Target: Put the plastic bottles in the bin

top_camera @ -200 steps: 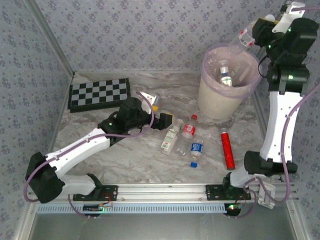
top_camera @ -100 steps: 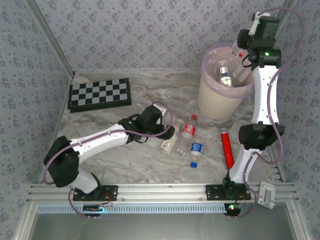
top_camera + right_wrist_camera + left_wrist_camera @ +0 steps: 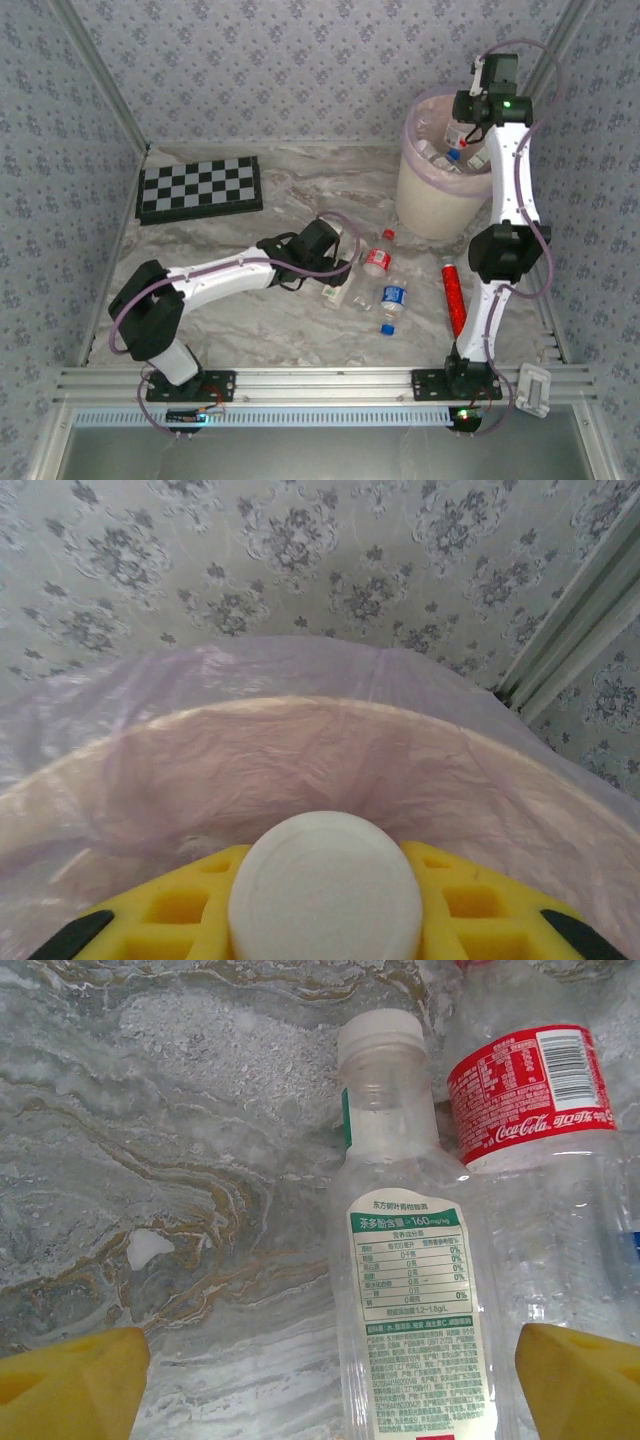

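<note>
The green-labelled bottle lies flat on the counter, its long axis pointing straight away from the left end effector, whose spread fingers straddle it (nearer the right one). Three bottles lie there: this, a Coca-Cola bottle and a blue-labelled bottle. The right end effector pinches a white-capped bottle over the one bin.

Green-label bottle: bare table one side, red-label bottle crowding the other (close).

My marble table carries a checkerboard upper left, the bin upper right, 3 plastic bottles mid-frame, and a red cylinder lower right.
</note>
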You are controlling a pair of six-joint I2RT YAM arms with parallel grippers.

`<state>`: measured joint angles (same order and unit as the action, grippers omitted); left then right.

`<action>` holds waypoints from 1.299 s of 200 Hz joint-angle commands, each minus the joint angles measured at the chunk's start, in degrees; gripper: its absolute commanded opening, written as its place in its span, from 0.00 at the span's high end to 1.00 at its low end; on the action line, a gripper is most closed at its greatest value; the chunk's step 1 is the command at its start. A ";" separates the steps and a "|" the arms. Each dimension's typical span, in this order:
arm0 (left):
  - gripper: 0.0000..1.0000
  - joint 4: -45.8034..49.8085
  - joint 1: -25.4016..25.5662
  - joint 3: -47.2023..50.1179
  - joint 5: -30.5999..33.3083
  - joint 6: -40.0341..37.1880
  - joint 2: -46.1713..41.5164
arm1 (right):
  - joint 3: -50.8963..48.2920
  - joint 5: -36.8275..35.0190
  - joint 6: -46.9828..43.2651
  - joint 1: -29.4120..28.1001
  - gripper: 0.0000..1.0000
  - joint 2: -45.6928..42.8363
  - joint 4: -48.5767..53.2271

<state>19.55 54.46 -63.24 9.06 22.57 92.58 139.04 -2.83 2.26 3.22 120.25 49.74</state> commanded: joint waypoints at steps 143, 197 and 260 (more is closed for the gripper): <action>0.07 -3.53 1.86 3.55 -6.14 1.08 1.12 | -22.61 14.16 7.36 -1.30 0.93 -0.54 3.40; 0.08 -1.71 3.46 3.24 -5.88 1.16 3.19 | -20.94 21.53 11.49 0.52 0.65 -7.45 2.54; 0.16 1.30 3.81 1.49 -3.05 1.25 5.66 | -5.63 12.37 8.91 -0.39 0.20 -11.16 11.57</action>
<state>18.68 57.78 -60.07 4.38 23.62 97.62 126.76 11.16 11.07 2.37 110.56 51.18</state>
